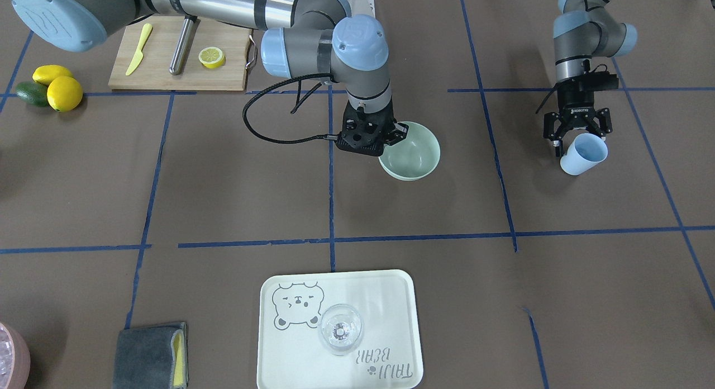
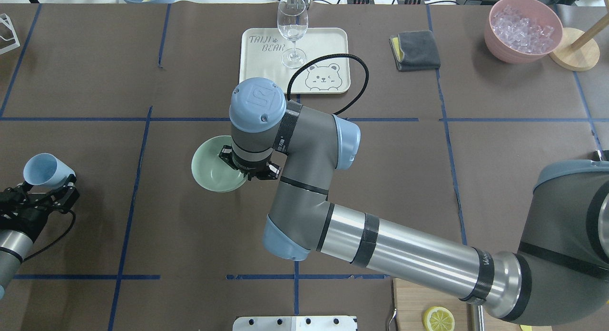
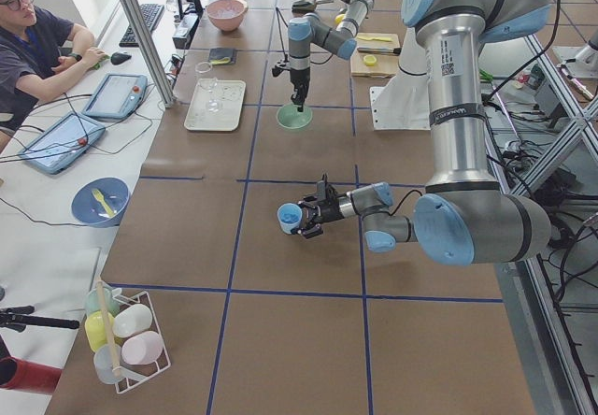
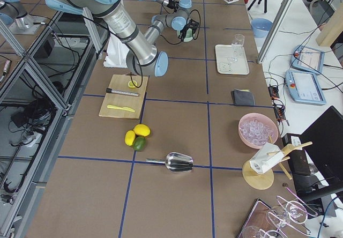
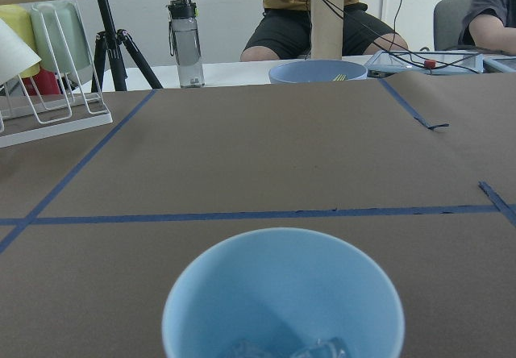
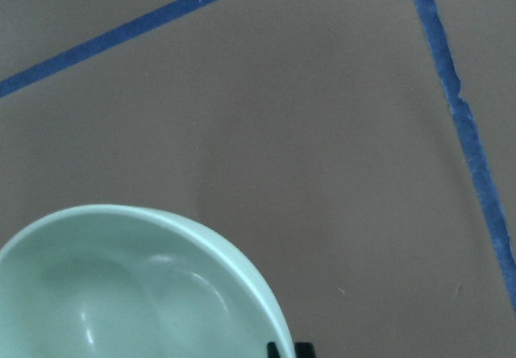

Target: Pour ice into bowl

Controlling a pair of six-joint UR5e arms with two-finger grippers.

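Observation:
The pale mint-green bowl (image 1: 416, 154) stands near the table's middle; it also shows in the overhead view (image 2: 211, 167). It looks empty in the right wrist view (image 6: 129, 293). My right gripper (image 1: 397, 133) is shut on the bowl's rim. My left gripper (image 1: 580, 142) is open around a light blue cup (image 1: 585, 153), well off to the side of the bowl. A few clear ice cubes (image 5: 282, 348) lie in the bottom of the cup (image 5: 282, 285).
A pink container of ice (image 2: 523, 26) stands at the far right corner. A tray (image 1: 399, 291) holds a wine glass (image 1: 339, 328). A grey cloth (image 1: 148, 355) lies beside it. A cutting board (image 1: 167, 70) with a lemon slice (image 1: 212, 57), and lemons (image 1: 62, 91), are near the right arm.

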